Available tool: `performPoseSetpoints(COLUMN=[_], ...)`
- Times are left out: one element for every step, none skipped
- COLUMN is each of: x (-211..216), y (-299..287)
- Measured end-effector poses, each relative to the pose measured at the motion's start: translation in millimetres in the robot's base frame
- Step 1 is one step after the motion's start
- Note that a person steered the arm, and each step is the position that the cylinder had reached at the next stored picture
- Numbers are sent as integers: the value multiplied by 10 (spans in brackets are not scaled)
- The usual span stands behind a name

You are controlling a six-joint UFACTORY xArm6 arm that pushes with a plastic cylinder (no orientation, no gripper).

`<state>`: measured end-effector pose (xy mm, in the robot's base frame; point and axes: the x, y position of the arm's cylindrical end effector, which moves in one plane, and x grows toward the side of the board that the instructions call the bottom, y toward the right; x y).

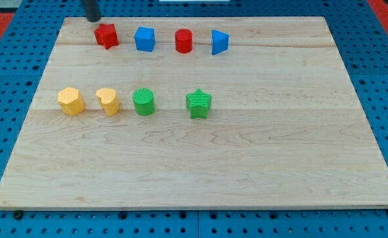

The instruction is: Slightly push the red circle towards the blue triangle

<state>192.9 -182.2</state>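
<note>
The red circle (184, 41) stands near the view's top, a small gap left of the blue triangle (219, 41). My tip (92, 19) is at the board's top edge toward the view's left, just up and left of the red star (106, 36), well left of the red circle. A blue cube (145, 39) sits between the red star and the red circle.
The wooden board (260, 152) lies on a blue pegboard. A second row holds a yellow hexagon (71, 101), a yellow heart (108, 101), a green circle (143, 102) and a green star (198, 104).
</note>
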Motion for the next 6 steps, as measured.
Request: performPoseSetpoints(x=[3, 28, 275, 765, 915, 1244], y=[820, 1465, 1476, 1265, 1246, 924])
